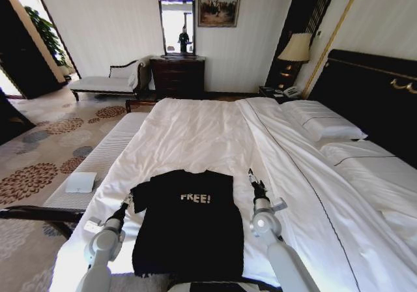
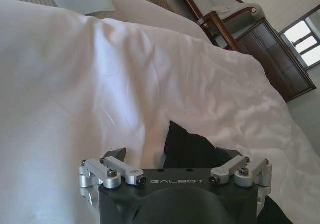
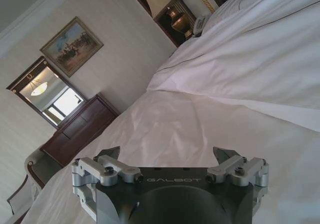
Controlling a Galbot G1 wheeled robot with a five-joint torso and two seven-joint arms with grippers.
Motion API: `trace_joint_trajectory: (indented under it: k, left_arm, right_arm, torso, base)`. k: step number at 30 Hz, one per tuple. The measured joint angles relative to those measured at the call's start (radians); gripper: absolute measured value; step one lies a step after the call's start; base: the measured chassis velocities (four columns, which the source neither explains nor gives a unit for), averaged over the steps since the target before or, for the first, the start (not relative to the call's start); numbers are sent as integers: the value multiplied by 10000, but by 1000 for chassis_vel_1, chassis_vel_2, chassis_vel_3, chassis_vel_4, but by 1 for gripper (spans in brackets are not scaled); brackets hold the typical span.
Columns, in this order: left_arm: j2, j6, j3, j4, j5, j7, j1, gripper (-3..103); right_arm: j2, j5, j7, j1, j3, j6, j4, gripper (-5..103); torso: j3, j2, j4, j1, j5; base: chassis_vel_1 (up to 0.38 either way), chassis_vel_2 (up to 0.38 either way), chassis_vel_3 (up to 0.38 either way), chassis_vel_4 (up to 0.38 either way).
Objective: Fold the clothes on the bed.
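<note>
The clothes are one black T-shirt [image 1: 186, 230] with white "FREE!" lettering, lying flat and face up on the near end of the bed [image 1: 195, 132]. My left gripper [image 1: 126, 204] is at the shirt's left sleeve. In the left wrist view the left gripper [image 2: 172, 155] is open, with the black sleeve [image 2: 190, 146] lying between and just beyond its fingers. My right gripper [image 1: 251, 176] hovers just right of the shirt's right sleeve, apart from the fabric. It [image 3: 167, 155] is open over bare white duvet [image 3: 200, 126].
Pillows [image 1: 326, 126] and a dark headboard [image 1: 371, 93] are on the right. A long white bench [image 1: 98, 158] carrying a small white folded item [image 1: 81, 182] runs along the bed's left side. A chaise [image 1: 107, 82], dresser [image 1: 177, 75] and lamp [image 1: 296, 47] stand farther back.
</note>
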Motion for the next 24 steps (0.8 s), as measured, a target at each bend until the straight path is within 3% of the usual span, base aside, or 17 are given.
trace_joint_trajectory:
  k: [5,7,10,15,18,24]
  left_arm:
    - [-3,26,169,243,-81,66,-246,103]
    - [-74,38,213,297,-23,78,-339,94]
    - [-156,41,220,342,22,69,-446,89]
    - [-283,54,217,496,388,17,-578,57]
    - [-293,92,206,509,418,-76,-579,51]
    - [-284,186,131,405,441,-223,-460,24]
  right_arm:
    - [-12,-35,24,49,-45,-28,-15,100]
    - [-11,-55,46,74,-78,-38,-21,100]
    - [-9,-66,61,91,-122,-59,-20,100]
    - [-91,-65,136,146,-190,-118,-52,100]
    - [-136,-47,198,172,-188,-140,-31,100]
    - [-161,-53,268,96,-173,-154,30,100]
  torso:
    - [0,0,1,0,1]
    - [0,0,1,0,1]
    - [0,0,1,0,0]
    - [0,1,1,-1,0]
    - [0,0,1,0,1]
    - [0,0,1,0,-1]
  base:
    - [0,0,0,0]
    - [0,0,0,0]
    - [0,0,0,0]
    - [0,0,0,0]
    - [0,0,0,0]
    - [0,0,0,0]
